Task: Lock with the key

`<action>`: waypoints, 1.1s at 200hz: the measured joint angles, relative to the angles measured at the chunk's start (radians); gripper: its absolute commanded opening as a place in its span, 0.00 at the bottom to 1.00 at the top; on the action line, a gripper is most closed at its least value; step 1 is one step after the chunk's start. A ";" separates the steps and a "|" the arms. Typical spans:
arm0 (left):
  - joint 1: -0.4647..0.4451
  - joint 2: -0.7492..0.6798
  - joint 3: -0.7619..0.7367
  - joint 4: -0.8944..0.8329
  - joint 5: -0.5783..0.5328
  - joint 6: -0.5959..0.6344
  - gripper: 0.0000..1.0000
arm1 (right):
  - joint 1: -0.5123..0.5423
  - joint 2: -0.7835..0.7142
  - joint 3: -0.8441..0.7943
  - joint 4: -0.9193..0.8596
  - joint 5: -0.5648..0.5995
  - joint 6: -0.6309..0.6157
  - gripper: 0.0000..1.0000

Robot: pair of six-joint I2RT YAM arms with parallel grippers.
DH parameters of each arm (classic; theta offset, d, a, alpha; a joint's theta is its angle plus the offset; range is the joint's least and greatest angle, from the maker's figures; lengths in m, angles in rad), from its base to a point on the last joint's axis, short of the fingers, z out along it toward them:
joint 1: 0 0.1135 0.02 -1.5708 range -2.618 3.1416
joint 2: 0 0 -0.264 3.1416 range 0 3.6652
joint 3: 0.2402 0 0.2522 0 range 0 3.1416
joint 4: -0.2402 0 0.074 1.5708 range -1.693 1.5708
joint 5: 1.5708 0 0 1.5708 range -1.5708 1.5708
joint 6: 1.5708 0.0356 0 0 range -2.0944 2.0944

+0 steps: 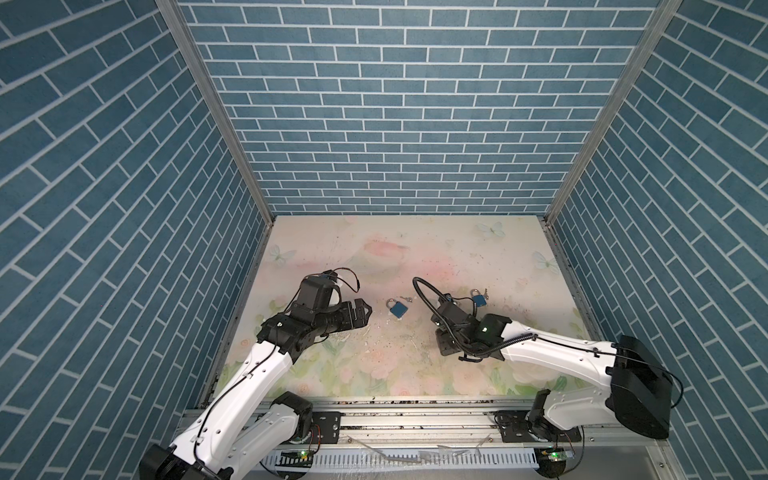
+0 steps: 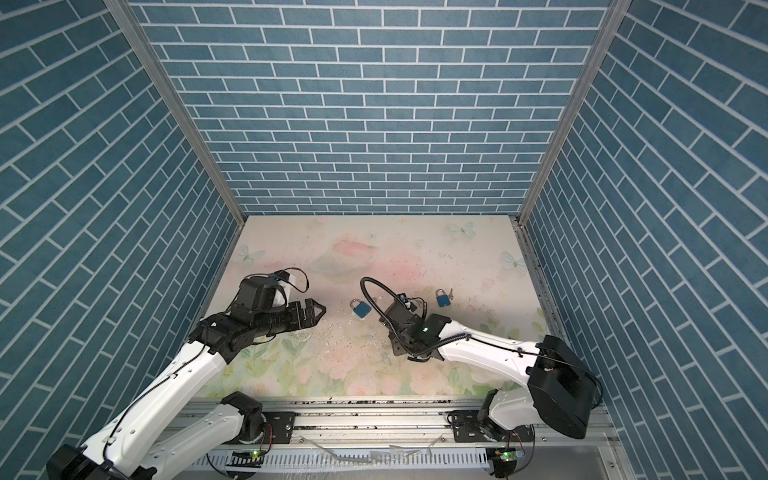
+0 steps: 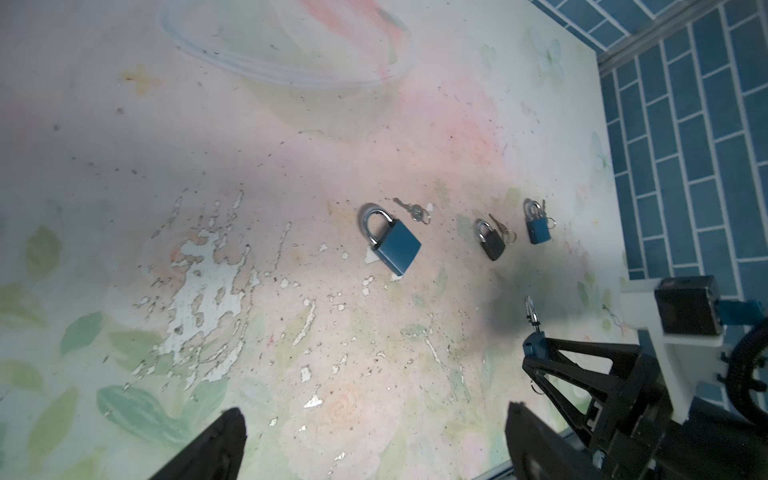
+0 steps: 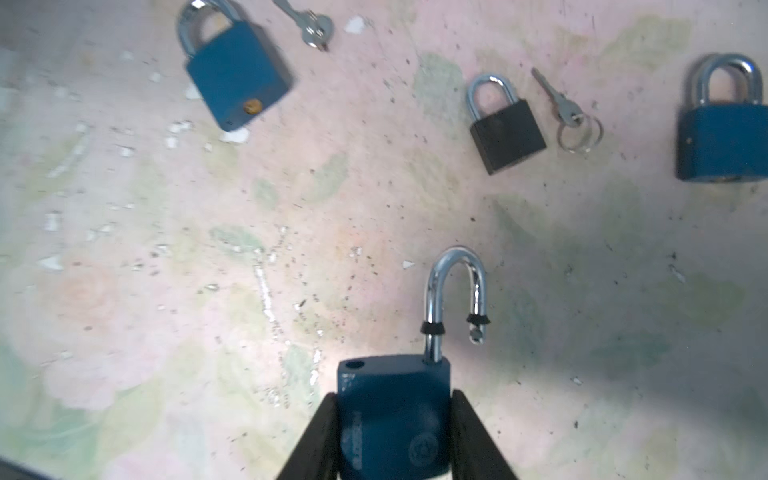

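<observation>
Well, the right gripper is pinching a blue padlock by its two sides and holds it up over the counter. Its shiny loop is popped up and turned away from the little hole it must go into. The left gripper is spread wide with nothing in it, near a second blue padlock that lies on the counter.

What could go wrong? The loop points the wrong way, so a push down would miss the hole and the lock would not click. The gripper only squeezes the smooth sides, so a hard push could make the lock slip or tip.

There is more than one key too: a key beside the second blue padlock, and a key on rings beside a black padlock. The wrong one would not turn. The keys are thin and lie flat, so they may slide away from a pinch. I cannot tell if a key sits in the held lock.

The held lock has raised letters and a round mark on its face, but they are too blurry to read.
</observation>
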 measured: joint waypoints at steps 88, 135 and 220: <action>-0.087 0.162 0.047 0.332 0.233 0.081 0.97 | -0.083 -0.082 0.151 -0.009 -0.412 -0.178 0.00; -0.090 0.246 0.022 0.484 0.320 0.097 0.89 | -0.116 -0.080 0.180 -0.018 -0.507 -0.213 0.00; -0.144 0.307 -0.036 0.682 0.416 0.098 0.83 | -0.127 -0.054 0.222 -0.016 -0.566 -0.229 0.00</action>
